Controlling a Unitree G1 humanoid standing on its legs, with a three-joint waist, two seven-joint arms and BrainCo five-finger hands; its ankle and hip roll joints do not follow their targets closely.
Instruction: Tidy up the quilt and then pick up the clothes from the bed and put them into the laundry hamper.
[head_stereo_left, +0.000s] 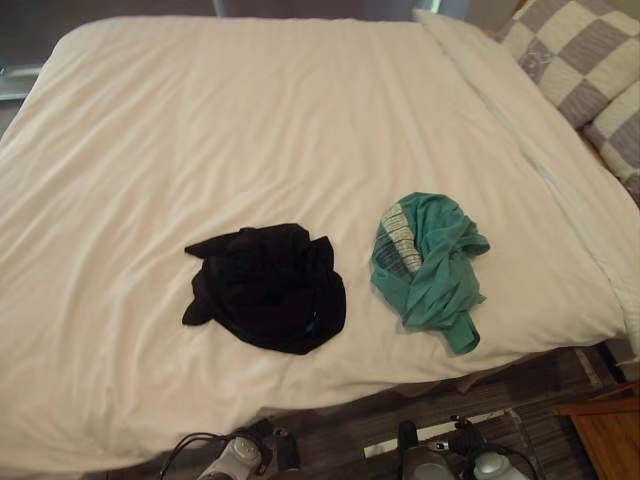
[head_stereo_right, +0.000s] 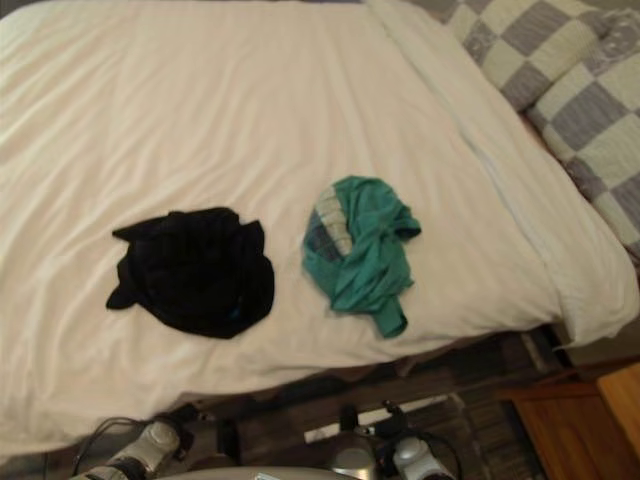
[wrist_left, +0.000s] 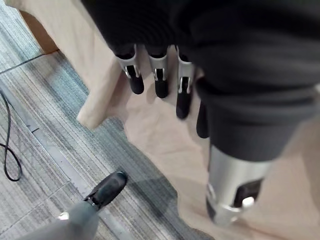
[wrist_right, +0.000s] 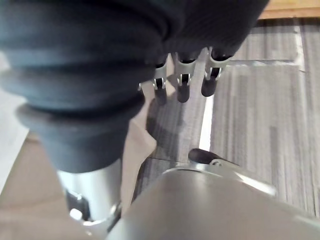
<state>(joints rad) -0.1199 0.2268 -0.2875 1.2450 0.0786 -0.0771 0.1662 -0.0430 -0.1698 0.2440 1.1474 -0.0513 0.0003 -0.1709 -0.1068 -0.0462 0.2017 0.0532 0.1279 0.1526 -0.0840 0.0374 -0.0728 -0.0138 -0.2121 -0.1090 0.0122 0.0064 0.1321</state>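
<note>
A white quilt (head_stereo_left: 250, 120) lies spread flat over the bed, with light wrinkles. On its near part rest two crumpled garments: a black one (head_stereo_left: 268, 285) to the left and a green one (head_stereo_left: 430, 260) with a striped patch to the right, a short gap apart. My left hand (wrist_left: 159, 80) hangs low beside the quilt's overhanging edge (wrist_left: 100, 60), fingers straight and holding nothing. My right hand (wrist_right: 182, 87) hangs over the grey floor, fingers straight and empty too. Both hands are below the bed's near edge, apart from the clothes.
Checked grey-and-cream pillows (head_stereo_left: 580, 50) lie at the bed's far right. A wooden piece of furniture (head_stereo_left: 610, 435) stands on the floor at the lower right. Grey striped carpet (wrist_left: 45, 130) runs along the bed's near side.
</note>
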